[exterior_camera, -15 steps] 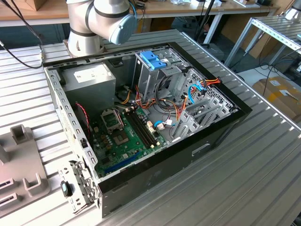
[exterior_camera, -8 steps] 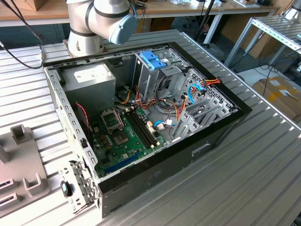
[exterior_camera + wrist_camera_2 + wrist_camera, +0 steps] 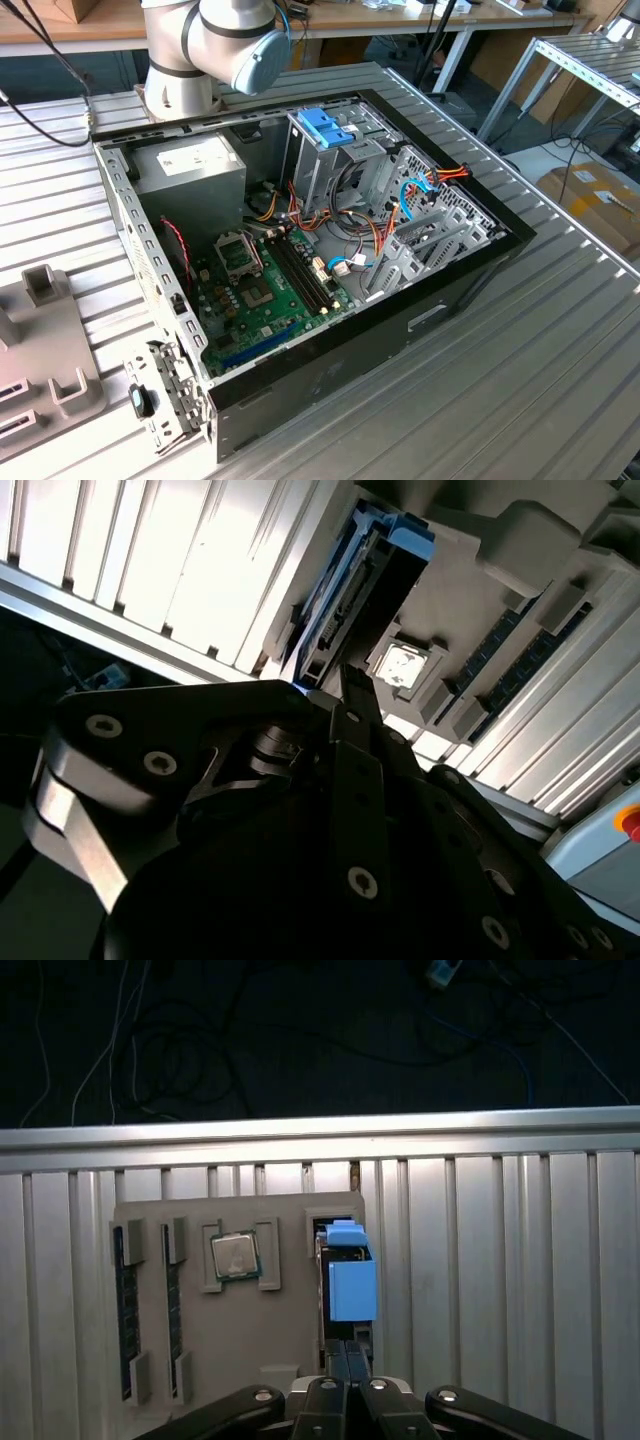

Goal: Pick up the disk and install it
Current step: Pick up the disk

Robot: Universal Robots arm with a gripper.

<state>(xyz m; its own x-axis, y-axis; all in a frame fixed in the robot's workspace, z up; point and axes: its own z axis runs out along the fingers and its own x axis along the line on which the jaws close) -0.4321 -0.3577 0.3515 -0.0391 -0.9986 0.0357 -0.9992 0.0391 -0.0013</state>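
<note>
Pincer is sitting with its two fingers drawn together, no gap showing between them and nothing showing held between them, tips pointing at the near end of the disk and just short of it; whether they are touching it, cannot tell. In the second wrist view the pincer is reaching up to just beside the lower end of the disk. Disk is standing on edge in a slot of a grey tray, blue frame around its edges, in both wrist views. Tray is also carrying a square chip in a recess beside the disk and two dark memory sticks in slots further off; the chip and the tray are showing in the second wrist view too. Tray is lying on a ribbed metal table. A red button is peeking in at the edge of the second wrist view. In the exterior view the arm is rising behind an open computer case, which is lying on its side on the table with a green circuit board, a grey box with a white label and a small blue bracket inside; the grey tray is sitting near the case at the exterior view's left.
</note>
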